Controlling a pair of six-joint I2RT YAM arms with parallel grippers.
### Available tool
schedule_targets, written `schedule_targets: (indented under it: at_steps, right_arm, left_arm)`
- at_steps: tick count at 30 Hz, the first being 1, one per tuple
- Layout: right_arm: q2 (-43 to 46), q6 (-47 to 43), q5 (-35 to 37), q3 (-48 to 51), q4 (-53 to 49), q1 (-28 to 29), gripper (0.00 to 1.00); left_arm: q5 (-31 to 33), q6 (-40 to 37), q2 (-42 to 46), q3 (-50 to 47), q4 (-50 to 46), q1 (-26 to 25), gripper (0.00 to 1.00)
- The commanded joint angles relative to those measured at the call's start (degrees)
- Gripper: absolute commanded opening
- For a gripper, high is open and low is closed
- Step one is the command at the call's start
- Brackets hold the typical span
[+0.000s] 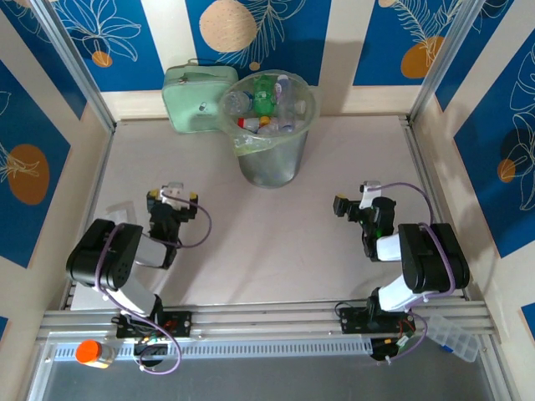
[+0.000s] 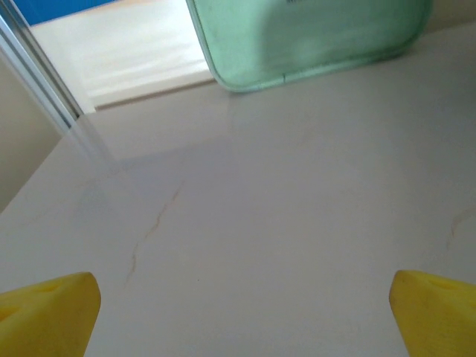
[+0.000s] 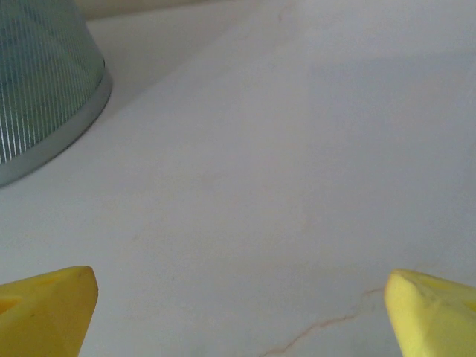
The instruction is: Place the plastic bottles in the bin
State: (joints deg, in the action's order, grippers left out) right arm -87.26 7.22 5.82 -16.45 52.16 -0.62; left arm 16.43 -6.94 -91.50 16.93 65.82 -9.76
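**Top view:** the plastic bottles (image 1: 264, 98) are seen inside the bin (image 1: 269, 163), upper centre, beside a green case (image 1: 194, 96). The left gripper (image 1: 173, 194) and right gripper (image 1: 358, 199) are spread wide and empty. The task is judged nearly complete; an orange-capped container (image 1: 94, 352), lower left, may need fetching.

**Left wrist:** bare table (image 2: 260, 223) is seen between parted fingertips (image 2: 52, 312).

**Right wrist:** likewise, with the bin wall at upper left.

Pretty clearly a robotics lab cell, not anyone's home. A left arm (image 1: 104, 255) and a right arm (image 1: 426, 259) are bolted to aluminium rails (image 1: 267, 316) along the near edge of a pale, marble-look table (image 1: 276, 242). Purple cables (image 1: 205, 225) loop off them. The table is boxed in on three sides by metal posts (image 1: 75, 71) and blue leaf-print panels (image 1: 292, 42). Those look like a printed backdrop, though I can't be sure from here.
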Motion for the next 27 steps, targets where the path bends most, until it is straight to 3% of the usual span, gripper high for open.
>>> schedule_targets:
  at_steps: [1,12,15,17,20,27]
  right_arm:
    - [-0.05,-1.36,-2.78,-7.16,-4.72,0.14,0.99]
    - [-0.01,-1.50,-2.26,-7.81,-6.52,0.26,0.99]
    - [-0.01,-1.56,-2.44,-7.68,-6.26,0.27,0.99]
    - [-0.01,-1.62,-7.60,-7.38,-5.80,-1.20,0.99]
    - [-0.09,-2.17,-9.39,-7.41,-5.58,-1.48,0.99]
    - [-0.19,-1.54,-7.31,-7.99,-6.70,-1.36,0.99]
  left_arm:
    - [-4.53,2.28,1.42,2.40,-6.76,1.84,0.99]
    - [-6.88,5.53,1.50,4.47,-11.42,4.90,0.99]
    - [-2.83,7.19,1.68,2.57,-7.76,5.18,0.99]
    - [-2.84,6.97,1.70,2.67,-8.12,5.11,0.99]
    - [-10.13,4.36,1.53,4.97,-12.54,5.01,0.99]
    - [-13.28,3.77,1.55,5.35,-13.13,5.25,0.99]
